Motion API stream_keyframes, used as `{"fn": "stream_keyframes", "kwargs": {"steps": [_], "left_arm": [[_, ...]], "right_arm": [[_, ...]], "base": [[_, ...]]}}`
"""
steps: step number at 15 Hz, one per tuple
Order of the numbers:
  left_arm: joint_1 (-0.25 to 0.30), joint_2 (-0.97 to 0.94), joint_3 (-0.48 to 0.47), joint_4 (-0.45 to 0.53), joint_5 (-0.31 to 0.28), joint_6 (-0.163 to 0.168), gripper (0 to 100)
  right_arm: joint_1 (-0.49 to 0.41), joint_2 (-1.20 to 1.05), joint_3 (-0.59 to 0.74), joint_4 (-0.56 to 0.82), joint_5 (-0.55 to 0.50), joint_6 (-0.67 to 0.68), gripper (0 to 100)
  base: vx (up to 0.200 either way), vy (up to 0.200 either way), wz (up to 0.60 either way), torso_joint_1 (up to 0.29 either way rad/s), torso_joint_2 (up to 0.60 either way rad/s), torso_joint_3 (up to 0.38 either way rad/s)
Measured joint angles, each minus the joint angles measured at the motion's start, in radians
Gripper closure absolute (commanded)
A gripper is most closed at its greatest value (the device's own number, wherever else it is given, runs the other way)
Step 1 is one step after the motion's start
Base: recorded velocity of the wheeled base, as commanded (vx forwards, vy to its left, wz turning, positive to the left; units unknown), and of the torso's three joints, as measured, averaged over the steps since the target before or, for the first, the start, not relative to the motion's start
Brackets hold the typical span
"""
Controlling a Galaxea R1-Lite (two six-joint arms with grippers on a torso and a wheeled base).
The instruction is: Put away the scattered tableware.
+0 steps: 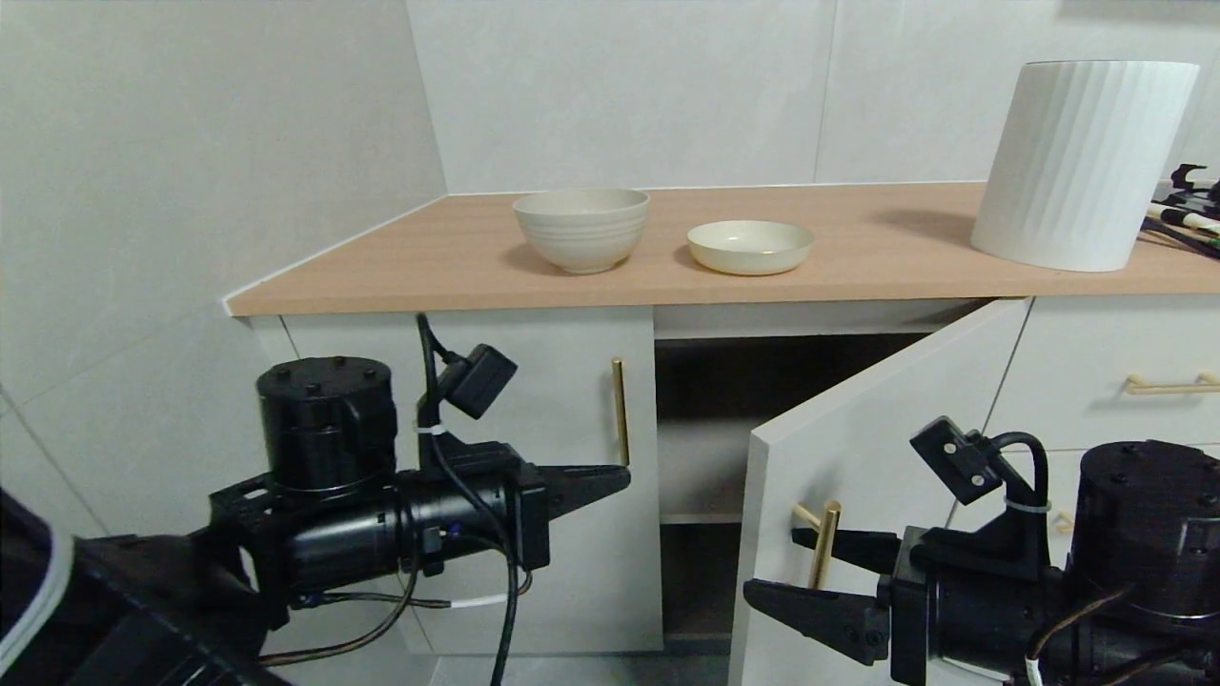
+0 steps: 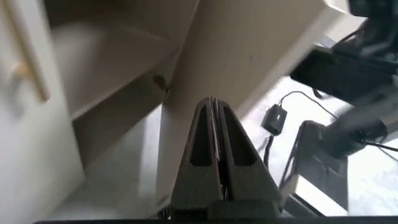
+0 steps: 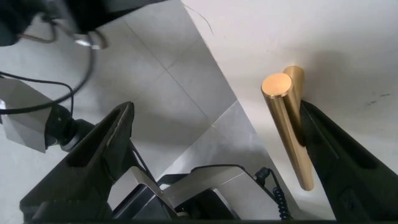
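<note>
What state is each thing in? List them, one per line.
Right cabinet door: open.
Left cabinet door: shut.
Drawer: shut.
Deep bowl: upright on the counter.
Shallow dish: upright, empty, on the counter.
Left gripper: shut, empty.
Right gripper: open, straddling the door handle.

Clipped, shadowed and masked around the cupboard (image 1: 762,367).
Dark utensils (image 1: 1187,211) on the counter (image 1: 429,257) cut by the right edge, too small to name; upper cupboard interior lost in shadow; shelf (image 1: 701,519) partly masked by the swung-out door (image 1: 858,419); contact between the right hand (image 1: 772,564) and the gold handle (image 1: 824,534) standing amid its fingers impossible to tell; in the left wrist view, a blurred dark shape (image 2: 348,68) beyond the door.
</note>
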Motion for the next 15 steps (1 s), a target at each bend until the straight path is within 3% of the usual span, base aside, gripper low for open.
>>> {"fn": "stream_keyframes", "kwargs": {"steps": [2,6,11,13,15], "left_arm": [[-0.029,0.094,-0.038,-0.091,0.012,0.002,100],[-0.112,0.298,-0.102,-0.351,0.116,0.002,100],[-0.183,0.404,-0.202,-0.374,0.223,-0.036,100],[-0.193,0.416,-0.216,-0.367,0.225,-0.037,100],[-0.215,0.419,-0.247,-0.298,0.224,-0.036,100]], "right_arm": [[0.0,-0.001,0.002,-0.001,0.0,-0.004,0],[0.0,-0.001,0.003,-0.001,0.0,-0.009,0],[-0.003,-0.002,0.021,-0.004,-0.006,-0.061,0],[-0.012,-0.006,0.032,-0.005,-0.019,-0.079,0],[-0.043,-0.026,0.066,0.001,-0.051,-0.103,0]], "base": [[0.0,0.0,0.0,0.0,0.0,0.0],[0.0,0.0,0.0,0.0,0.0,0.0],[0.0,0.0,0.0,0.0,0.0,0.0],[0.0,0.0,0.0,0.0,0.0,0.0],[0.0,0.0,0.0,0.0,0.0,0.0]]}}
